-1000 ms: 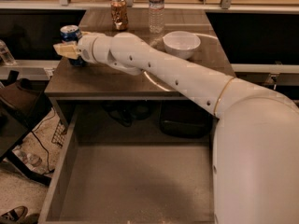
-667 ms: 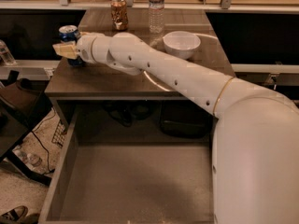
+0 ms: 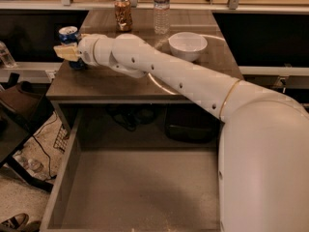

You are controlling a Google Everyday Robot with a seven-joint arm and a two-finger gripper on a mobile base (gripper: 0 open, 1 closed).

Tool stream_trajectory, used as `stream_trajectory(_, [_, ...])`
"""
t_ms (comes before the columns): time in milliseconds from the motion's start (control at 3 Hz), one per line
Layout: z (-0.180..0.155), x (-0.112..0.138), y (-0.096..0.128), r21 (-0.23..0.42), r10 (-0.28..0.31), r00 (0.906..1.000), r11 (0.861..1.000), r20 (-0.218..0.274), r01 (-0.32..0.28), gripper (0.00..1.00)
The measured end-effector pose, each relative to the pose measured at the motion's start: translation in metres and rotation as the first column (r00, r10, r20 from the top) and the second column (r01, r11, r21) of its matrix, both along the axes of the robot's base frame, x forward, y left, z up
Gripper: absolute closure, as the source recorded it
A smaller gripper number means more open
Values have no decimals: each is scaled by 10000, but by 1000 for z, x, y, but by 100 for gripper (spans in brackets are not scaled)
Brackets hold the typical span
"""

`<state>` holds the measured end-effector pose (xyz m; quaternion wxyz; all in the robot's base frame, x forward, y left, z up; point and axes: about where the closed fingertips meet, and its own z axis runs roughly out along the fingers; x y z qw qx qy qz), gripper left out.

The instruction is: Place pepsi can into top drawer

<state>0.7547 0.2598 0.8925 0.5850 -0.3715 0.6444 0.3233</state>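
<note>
The pepsi can [image 3: 68, 34] is blue with a silver top and stands upright at the left edge of the table [image 3: 111, 85]. My gripper [image 3: 67, 52] is at the can's mid-height, its tan tip across the can's front, with the white arm reaching in from the lower right. The can's lower half is partly hidden behind the gripper. The top drawer [image 3: 62, 178] is pulled out wide open below the table's front edge, and its flat grey-brown bottom is bare.
A brown-gold can [image 3: 123, 13] and a clear water bottle [image 3: 161, 8] stand at the back of the table. A white bowl [image 3: 187, 45] sits at the right. Cables and a shoe lie on the floor at the left.
</note>
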Motion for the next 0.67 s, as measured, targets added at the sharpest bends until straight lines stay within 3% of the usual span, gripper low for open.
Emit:
stream_trajectory(333, [14, -4, -7, -184, -135, 9998, 9997, 117, 138, 100])
stream_trajectory(667, [45, -31, -29, -342, -79, 9994, 9994, 325, 90, 100])
